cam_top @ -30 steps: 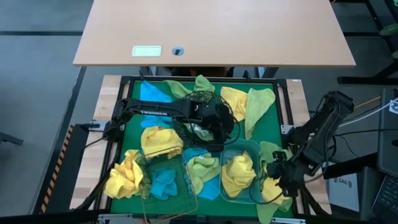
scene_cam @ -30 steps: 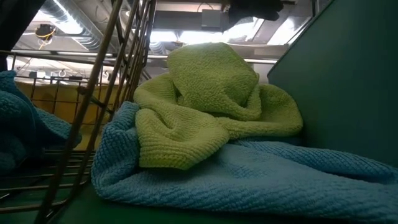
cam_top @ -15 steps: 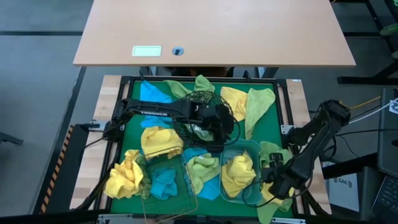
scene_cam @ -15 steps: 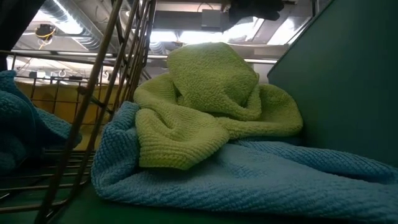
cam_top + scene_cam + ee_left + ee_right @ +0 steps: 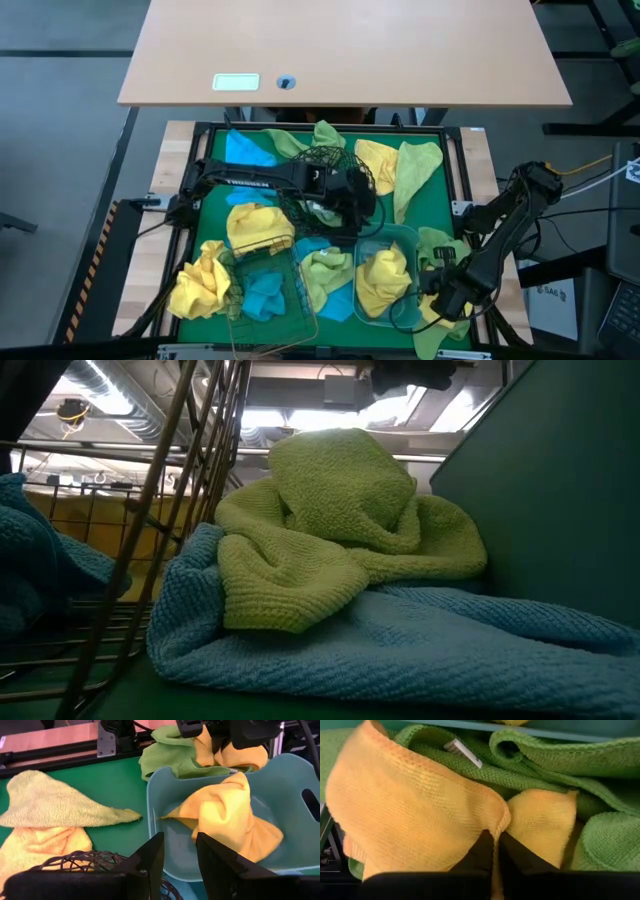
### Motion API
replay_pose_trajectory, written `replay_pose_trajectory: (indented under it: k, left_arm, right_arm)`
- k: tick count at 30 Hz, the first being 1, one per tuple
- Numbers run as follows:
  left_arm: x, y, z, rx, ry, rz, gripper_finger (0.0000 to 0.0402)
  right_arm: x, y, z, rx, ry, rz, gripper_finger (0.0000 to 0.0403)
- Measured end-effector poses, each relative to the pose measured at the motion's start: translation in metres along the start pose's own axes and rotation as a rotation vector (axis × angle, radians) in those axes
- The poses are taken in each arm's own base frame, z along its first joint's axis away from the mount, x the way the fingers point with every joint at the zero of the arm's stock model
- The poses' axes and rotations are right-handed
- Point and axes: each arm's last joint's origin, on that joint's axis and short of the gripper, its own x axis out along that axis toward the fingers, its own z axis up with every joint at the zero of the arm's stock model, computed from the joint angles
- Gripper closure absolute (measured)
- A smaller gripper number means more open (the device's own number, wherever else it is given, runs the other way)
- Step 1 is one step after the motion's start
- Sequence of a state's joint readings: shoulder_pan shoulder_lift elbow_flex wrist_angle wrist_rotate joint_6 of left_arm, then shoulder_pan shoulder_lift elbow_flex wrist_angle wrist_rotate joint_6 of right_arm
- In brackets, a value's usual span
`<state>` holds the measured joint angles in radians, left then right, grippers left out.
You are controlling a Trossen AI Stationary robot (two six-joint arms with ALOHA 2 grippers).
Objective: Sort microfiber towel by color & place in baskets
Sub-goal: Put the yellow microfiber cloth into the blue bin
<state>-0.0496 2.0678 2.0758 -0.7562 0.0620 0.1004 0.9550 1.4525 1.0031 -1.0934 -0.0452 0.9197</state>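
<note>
My right gripper [image 5: 495, 836] is shut on a yellow towel [image 5: 440, 308] at the table's near right corner, just right of the bluish tub [image 5: 412, 240]. That towel lies on a green towel [image 5: 555, 765]. A second yellow towel [image 5: 225, 815] lies in the tub. My left gripper [image 5: 177, 845] hangs open with nothing between its fingers, near the black mesh bowl [image 5: 325, 168] and facing the tub. The copper basket [image 5: 290, 312] holds a blue towel [image 5: 262, 295]. My right gripper pinches a raised fold of the yellow towel [image 5: 504, 817] between its two fingers. The fingers come from above, pointing down at the cloth. The rest of the towel still lies slack on the green towel beneath it.
Loose yellow, green and blue towels lie around the green mat, among them a yellow towel [image 5: 200, 285] at the near left and a green towel [image 5: 340, 520] on a blue one [image 5: 400, 645] between basket and tub. The black frame rail [image 5: 460, 200] borders the right side.
My right arm has moved toward the table's near edge and down onto the yellow towel beside the tub, then stayed there. My left arm and the towels have kept still.
</note>
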Motion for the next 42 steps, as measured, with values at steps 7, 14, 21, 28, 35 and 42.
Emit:
replay_pose_trajectory:
  k: [7, 14, 21, 28, 35, 42]
  left_arm:
    - [-0.017, -0.002, 0.0, 0.015, 0.026, -0.013, 0.0292]
    - [-0.057, -0.004, 0.005, 0.042, 0.009, -0.01, 0.0292]
    - [-0.094, -0.006, 0.009, 0.102, -0.04, -0.004, 0.0292]
    - [-0.084, -0.006, -0.004, 0.117, 0.033, -0.022, 0.0292]
    - [-0.038, 0.0, -0.04, 0.086, 0.097, -0.133, 0.0292]
    - [0.0, 0.0, -0.078, 0.074, 0.11, -0.166, 0.0292]
  right_arm:
    - [-0.009, 0.002, -0.001, 0.018, 0.034, 0.041, 0.0382]
    - [-0.05, 0.008, 0.003, 0.014, -0.018, 0.037, 0.0389]
    - [-0.107, 0.008, 0.006, 0.016, -0.189, -0.011, 0.0396]
    - [-0.163, 0.005, 0.008, -0.003, -0.454, -0.03, 0.0399]
    - [-0.212, -0.003, 0.008, -0.014, -0.729, -0.059, 0.0396]
    - [-0.251, -0.025, 0.013, 0.044, -0.911, -0.114, 0.0397]
